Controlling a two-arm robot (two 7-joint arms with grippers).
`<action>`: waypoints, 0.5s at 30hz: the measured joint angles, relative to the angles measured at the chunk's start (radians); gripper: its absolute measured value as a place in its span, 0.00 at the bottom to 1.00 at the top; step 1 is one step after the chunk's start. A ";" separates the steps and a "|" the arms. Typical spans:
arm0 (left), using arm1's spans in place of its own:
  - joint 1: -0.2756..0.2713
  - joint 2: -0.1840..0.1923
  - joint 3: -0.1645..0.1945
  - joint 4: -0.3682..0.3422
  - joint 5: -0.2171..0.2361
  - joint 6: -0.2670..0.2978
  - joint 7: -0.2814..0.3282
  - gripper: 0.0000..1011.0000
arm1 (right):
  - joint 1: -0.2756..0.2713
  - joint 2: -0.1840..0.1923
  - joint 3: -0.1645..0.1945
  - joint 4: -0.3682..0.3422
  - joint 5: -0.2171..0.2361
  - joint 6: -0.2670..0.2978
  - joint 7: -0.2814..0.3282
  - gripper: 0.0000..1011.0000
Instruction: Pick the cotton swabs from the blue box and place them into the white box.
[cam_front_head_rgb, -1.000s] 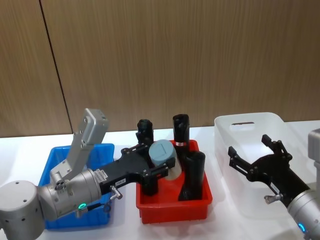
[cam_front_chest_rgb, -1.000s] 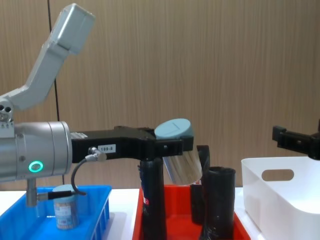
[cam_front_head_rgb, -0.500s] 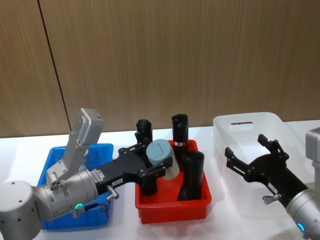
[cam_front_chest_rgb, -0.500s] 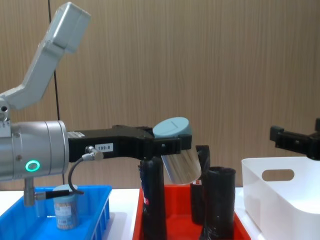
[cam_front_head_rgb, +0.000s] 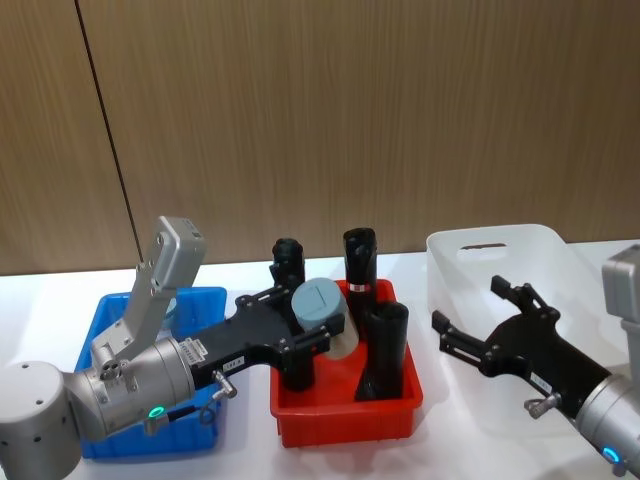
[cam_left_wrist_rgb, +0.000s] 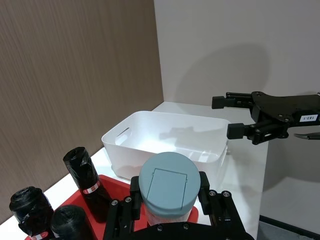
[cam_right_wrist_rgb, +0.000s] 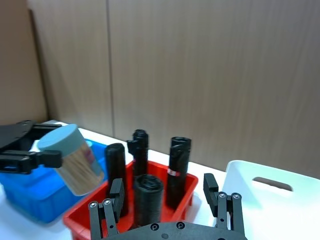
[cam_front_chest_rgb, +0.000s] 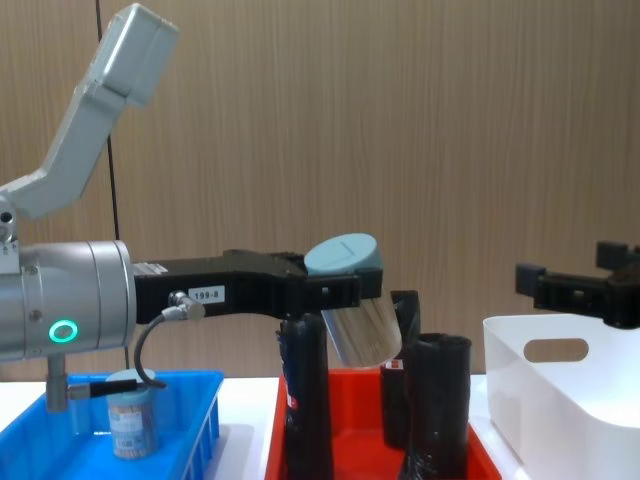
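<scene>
A jar of cotton swabs (cam_front_chest_rgb: 362, 330) is being gripped just under its pale blue-grey lid by the left gripper (cam_front_head_rgb: 305, 322), whose jaws are being pressed against the jar from both sides. The jar is being carried tilted, lid uppermost, in the air above the red bin (cam_front_head_rgb: 345, 415), among the tops of the black rolls (cam_front_head_rgb: 360, 255) standing upright in that bin. In the chest view its clear body is being seen hanging beside the tallest roll without touching the bin floor. A second jar (cam_front_chest_rgb: 128, 420) is being left standing upright in the blue box (cam_front_head_rgb: 97, 335), under the left arm. The red bin is being flanked by the blue box on the robot's left and the white box (cam_front_head_rgb: 490, 238) on its right, all three resting on the white table (cam_front_head_rgb: 245, 272). The right gripper (cam_front_head_rgb: 470, 305) is being held in the air over the near left part of the white box, its jaws spread wide apart with nothing between them, and its fingers are being pointed towards the jar
</scene>
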 joint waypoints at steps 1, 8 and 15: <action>0.000 0.000 0.000 0.000 0.000 0.000 0.000 0.66 | 0.002 0.003 0.001 0.000 0.004 0.005 0.011 0.99; 0.000 0.001 0.000 0.000 -0.001 0.000 -0.001 0.66 | 0.029 0.027 0.011 0.000 0.033 0.055 0.126 0.99; 0.000 0.001 0.000 0.000 -0.002 0.000 -0.001 0.66 | 0.070 0.038 0.010 0.018 0.039 0.103 0.242 0.99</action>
